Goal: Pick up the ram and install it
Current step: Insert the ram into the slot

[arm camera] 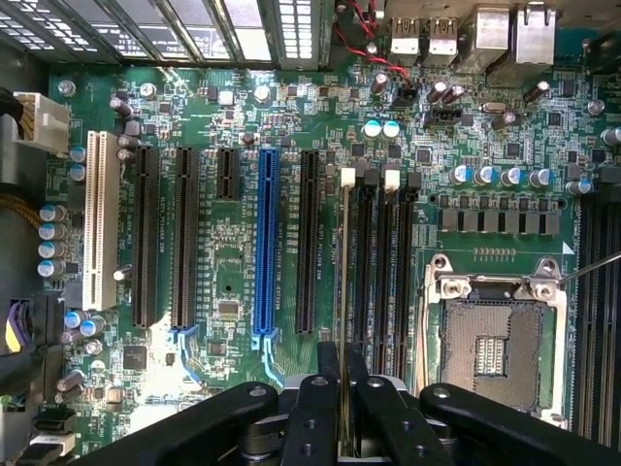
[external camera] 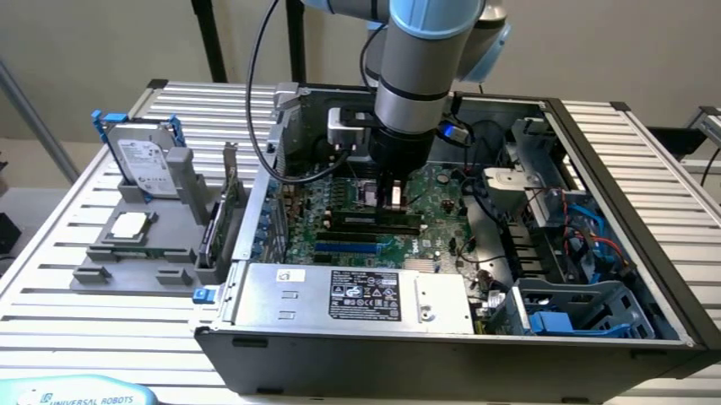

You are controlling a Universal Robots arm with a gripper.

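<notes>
One gripper (arm camera: 343,408) clamps ram (arm camera: 343,291) edge-on, stick standing in black memory slot (arm camera: 361,262) on motherboard (arm camera: 243,320).

Lighting's pretty even and bright in the exterior view, soft daylight-ish with no hard shadows, though the inside of the computer case (external camera: 631,253) goes a bit murky. In the wrist view the motherboard (arm camera: 243,243) is sharp, with blown-out glare on the slot covers (arm camera: 243,29) and a hot spot near the black tool (arm camera: 342,417), which is a touch soft.
</notes>
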